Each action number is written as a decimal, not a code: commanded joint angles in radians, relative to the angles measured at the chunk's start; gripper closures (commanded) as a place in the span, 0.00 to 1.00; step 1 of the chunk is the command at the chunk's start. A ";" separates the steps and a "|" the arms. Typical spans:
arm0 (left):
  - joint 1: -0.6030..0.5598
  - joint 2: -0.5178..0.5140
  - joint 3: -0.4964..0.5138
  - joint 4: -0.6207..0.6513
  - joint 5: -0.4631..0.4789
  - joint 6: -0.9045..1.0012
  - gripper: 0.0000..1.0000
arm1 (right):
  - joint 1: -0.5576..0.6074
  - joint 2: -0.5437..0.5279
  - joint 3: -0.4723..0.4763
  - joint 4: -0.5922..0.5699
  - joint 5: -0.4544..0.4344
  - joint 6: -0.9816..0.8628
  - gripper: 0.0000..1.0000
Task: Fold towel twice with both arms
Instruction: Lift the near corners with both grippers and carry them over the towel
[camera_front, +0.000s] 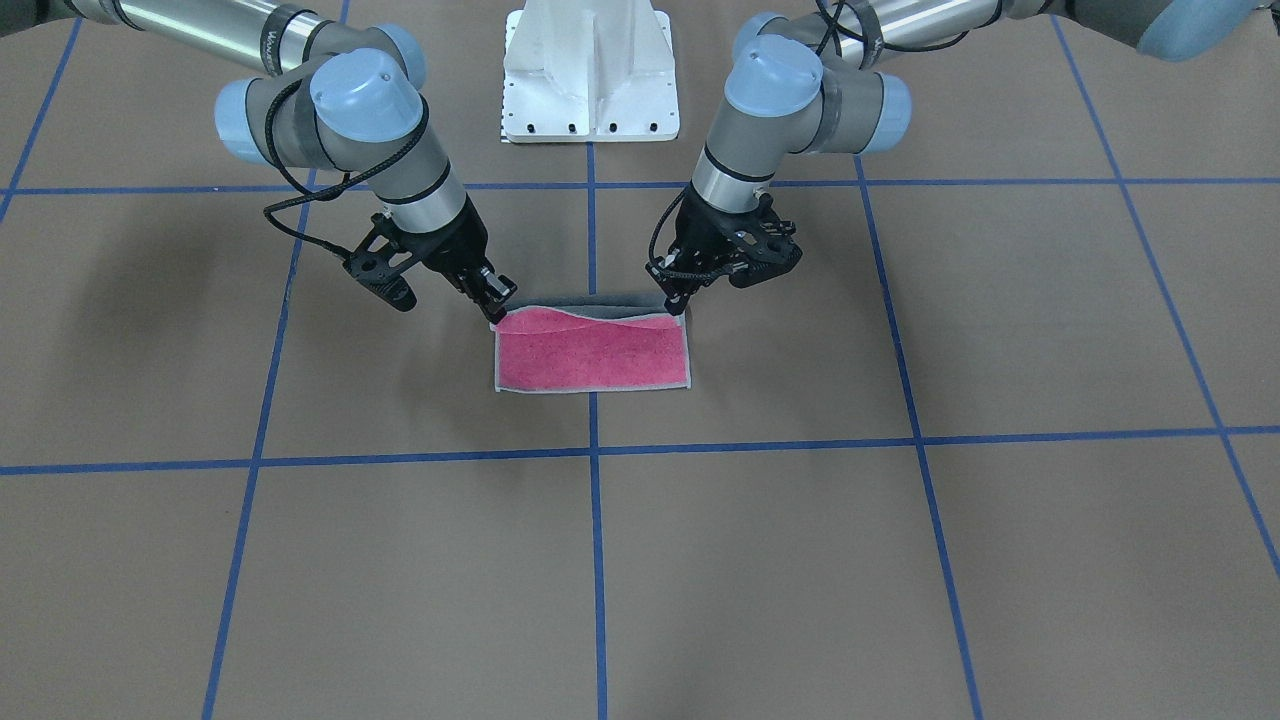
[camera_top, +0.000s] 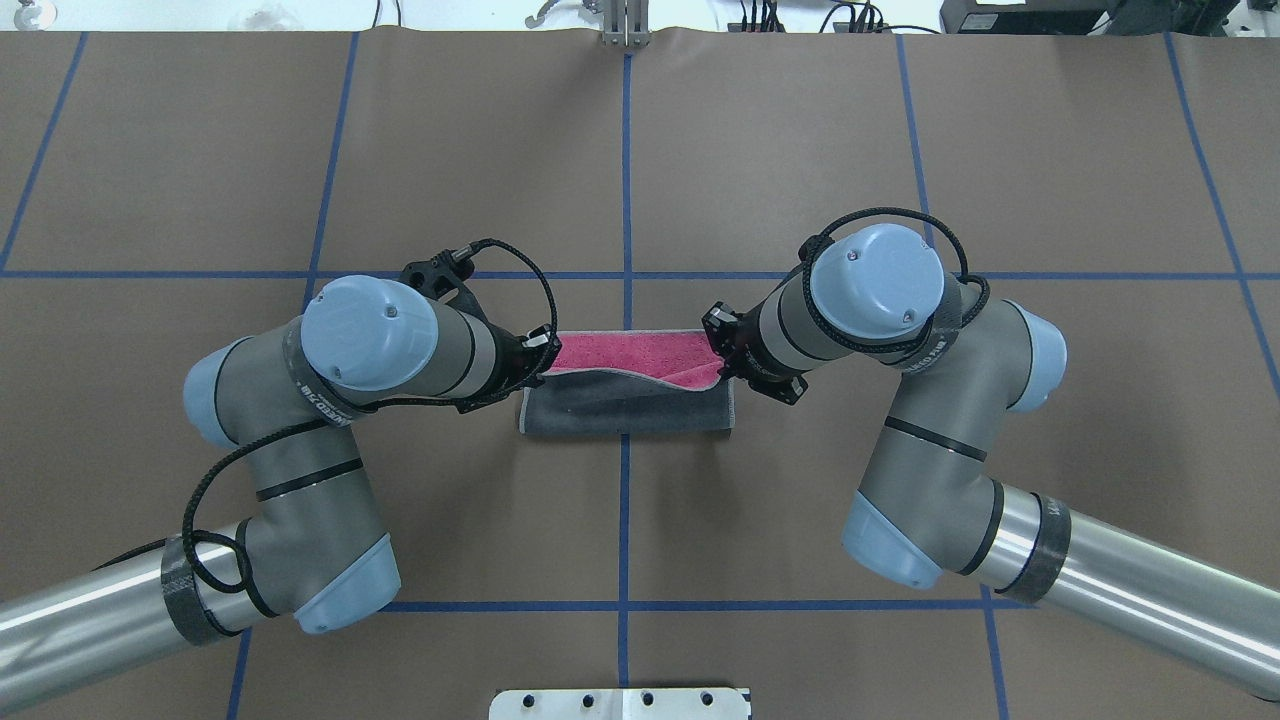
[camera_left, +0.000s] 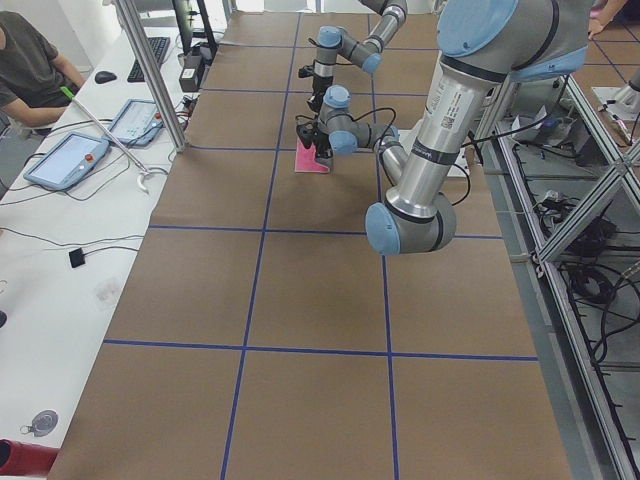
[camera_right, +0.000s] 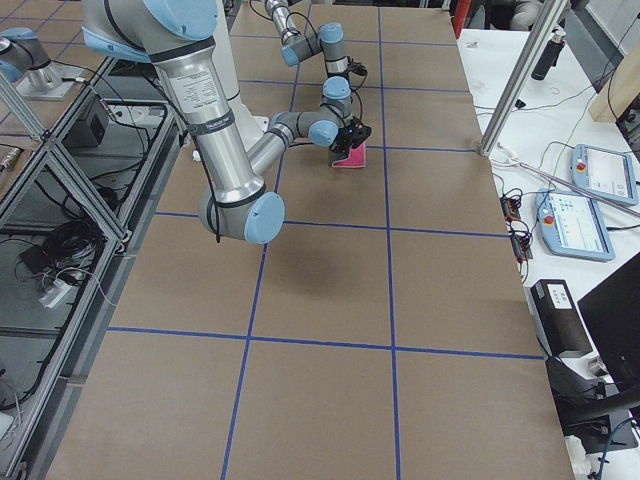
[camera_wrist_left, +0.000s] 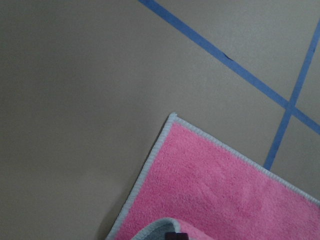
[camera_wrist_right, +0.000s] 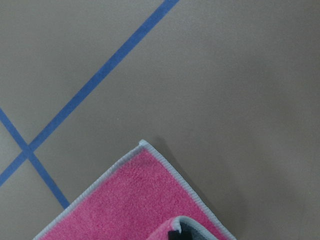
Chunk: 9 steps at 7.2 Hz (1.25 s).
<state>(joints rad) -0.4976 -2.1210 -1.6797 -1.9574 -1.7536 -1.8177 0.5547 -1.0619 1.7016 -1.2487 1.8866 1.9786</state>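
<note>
The left fingers and right fingers each pinch closed on a raised corner of the towel. Its flat opposite edge lies beyond them, parallel to the line joining them.

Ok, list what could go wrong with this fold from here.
1. The lifted edge of the pink and dark grey terry towel sags between the left gripper and the right gripper, so the fold may land creased or skewed.
2. Each gripper pinches only a corner, so one could slip free.
</note>
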 joint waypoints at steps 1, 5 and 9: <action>-0.016 -0.049 0.058 0.000 0.000 -0.002 1.00 | 0.022 0.020 -0.037 0.012 0.052 0.017 1.00; -0.021 -0.051 0.103 -0.037 -0.001 0.014 1.00 | 0.022 0.030 -0.079 0.054 0.054 0.023 1.00; -0.044 -0.050 0.103 -0.044 -0.004 0.015 1.00 | 0.036 0.043 -0.099 0.068 0.054 0.028 1.00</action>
<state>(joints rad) -0.5333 -2.1719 -1.5775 -2.0010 -1.7562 -1.8027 0.5859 -1.0196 1.6064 -1.1816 1.9405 2.0058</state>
